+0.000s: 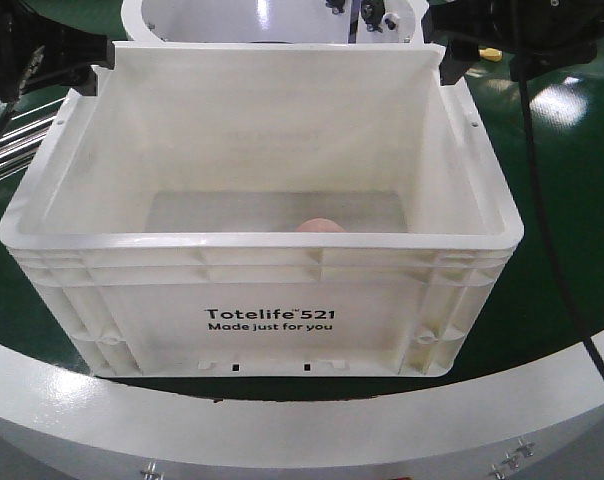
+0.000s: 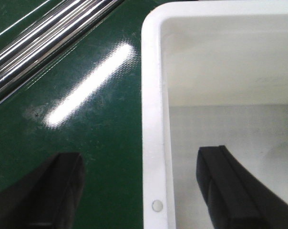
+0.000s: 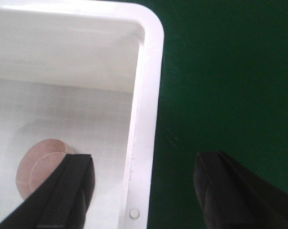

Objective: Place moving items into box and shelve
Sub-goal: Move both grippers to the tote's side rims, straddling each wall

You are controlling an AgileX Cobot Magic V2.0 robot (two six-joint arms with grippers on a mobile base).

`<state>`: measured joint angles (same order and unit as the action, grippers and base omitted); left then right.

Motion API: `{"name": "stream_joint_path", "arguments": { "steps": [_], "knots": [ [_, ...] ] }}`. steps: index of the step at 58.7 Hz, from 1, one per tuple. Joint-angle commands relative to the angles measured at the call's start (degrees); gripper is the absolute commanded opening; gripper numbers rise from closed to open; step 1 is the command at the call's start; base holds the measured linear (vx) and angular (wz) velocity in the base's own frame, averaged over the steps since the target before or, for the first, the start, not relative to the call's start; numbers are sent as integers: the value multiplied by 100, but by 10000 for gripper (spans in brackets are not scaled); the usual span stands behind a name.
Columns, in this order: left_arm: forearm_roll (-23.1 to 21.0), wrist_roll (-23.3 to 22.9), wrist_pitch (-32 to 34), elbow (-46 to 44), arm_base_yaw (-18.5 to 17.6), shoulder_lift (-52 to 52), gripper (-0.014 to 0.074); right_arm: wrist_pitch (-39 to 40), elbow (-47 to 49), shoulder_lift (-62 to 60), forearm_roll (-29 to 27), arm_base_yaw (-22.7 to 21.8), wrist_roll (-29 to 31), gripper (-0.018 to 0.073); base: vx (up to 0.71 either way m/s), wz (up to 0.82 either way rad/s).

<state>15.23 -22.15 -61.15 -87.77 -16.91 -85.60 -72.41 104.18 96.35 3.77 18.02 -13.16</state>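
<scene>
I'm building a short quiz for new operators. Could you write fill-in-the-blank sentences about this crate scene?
The box is printed "Totelife ____".
The pinkish-tan disc lies ____ the box.
The left gripper and right gripper each straddle a box wall, jaws ____.
The box stands on a ____ surface.
Missing words: 521; inside; open; green.
</scene>
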Motion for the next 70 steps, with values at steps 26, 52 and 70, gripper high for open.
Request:
{"name": "stream_joint_path", "arguments": {
  "steps": [26, 52, 70],
  "knots": [
    [-345, 125, -146, -197, -6, 210, 593, -148, -62, -170, -135, -29, 38, 495, 0, 0],
    [-338, 125, -245, -192, -6, 202, 593, -148, -903, -395, -141, -29, 13, 495, 0, 0],
    [-344, 134, -426, -180, -6, 24, 593, -148, -903, -395, -409, -29, 6, 495, 0, 0]
  ]
}}
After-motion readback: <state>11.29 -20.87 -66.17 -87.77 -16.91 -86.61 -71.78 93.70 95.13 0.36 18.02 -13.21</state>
